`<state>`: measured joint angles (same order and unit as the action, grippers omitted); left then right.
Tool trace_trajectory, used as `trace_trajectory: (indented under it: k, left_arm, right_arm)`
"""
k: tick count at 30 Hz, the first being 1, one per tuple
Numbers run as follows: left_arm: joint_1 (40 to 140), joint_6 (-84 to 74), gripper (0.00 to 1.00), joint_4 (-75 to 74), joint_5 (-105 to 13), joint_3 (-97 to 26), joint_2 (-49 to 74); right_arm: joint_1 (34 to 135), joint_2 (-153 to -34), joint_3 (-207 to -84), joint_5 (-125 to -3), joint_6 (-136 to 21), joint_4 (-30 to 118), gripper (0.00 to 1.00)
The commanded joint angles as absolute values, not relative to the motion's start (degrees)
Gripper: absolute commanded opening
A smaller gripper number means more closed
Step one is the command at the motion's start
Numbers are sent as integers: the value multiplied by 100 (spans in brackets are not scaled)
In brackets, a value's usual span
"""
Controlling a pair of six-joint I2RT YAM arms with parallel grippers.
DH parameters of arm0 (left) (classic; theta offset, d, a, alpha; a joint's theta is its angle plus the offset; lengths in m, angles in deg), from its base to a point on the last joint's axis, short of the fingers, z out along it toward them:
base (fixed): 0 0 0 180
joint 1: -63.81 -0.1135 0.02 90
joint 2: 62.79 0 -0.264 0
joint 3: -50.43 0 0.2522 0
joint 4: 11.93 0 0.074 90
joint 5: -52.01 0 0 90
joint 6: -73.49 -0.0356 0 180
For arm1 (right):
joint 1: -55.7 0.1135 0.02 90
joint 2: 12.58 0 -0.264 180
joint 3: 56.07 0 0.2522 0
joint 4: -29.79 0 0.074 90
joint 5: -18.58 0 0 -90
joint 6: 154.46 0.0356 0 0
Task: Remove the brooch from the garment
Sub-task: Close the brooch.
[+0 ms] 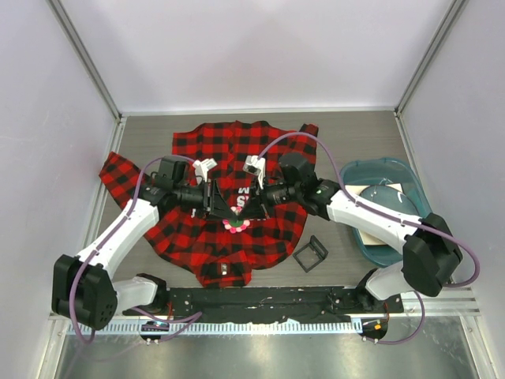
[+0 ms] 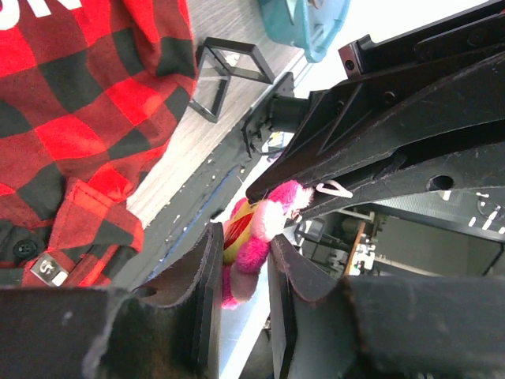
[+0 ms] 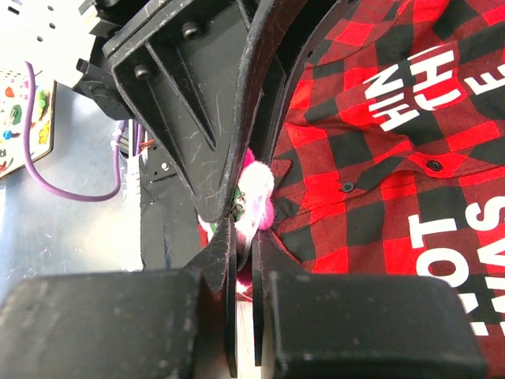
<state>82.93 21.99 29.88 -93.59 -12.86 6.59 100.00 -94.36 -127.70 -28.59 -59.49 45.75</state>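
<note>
The red-and-black check shirt (image 1: pixel 225 142) lies flat mid-table, white lettering facing up (image 3: pixel 410 110). The pink flower brooch (image 1: pixel 237 224) with its green centre sits over the shirt's lower front. Both grippers meet at it. My left gripper (image 1: pixel 225 213) comes from the left; in its wrist view its jaws (image 2: pixel 245 237) close on the brooch's petals (image 2: pixel 256 233). My right gripper (image 1: pixel 251 209) comes from the right; its jaws (image 3: pixel 245 229) are almost together, pinching the brooch's edge (image 3: pixel 256 189). I cannot tell whether the pin still sits in the cloth.
A black square frame (image 1: pixel 311 253) lies on the table right of the shirt's hem. A teal basin (image 1: pixel 387 209) stands at the right. A black rail (image 1: pixel 260 298) runs along the near edge. Enclosure walls close the left, back and right sides.
</note>
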Motion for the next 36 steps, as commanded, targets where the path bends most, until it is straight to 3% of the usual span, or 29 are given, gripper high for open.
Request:
trace_trajectory:
  k: [1, 24, 36]
  left_arm:
    - [8473, 2260, 27, 3057, -8476, -1624, 594]
    - [8754, 2093, 41, 2987, -8414, -1773, 612]
    - [8421, 2260, 57, 2846, -7939, -1035, -565]
  right_arm:
    - [10360, -9528, -13223, -2501, -6095, 4205, 1]
    - [10360, -9898, -13733, -2685, -6095, 4522, 1]
    - [9746, -9670, -12345, -3406, -4445, 3485, 1]
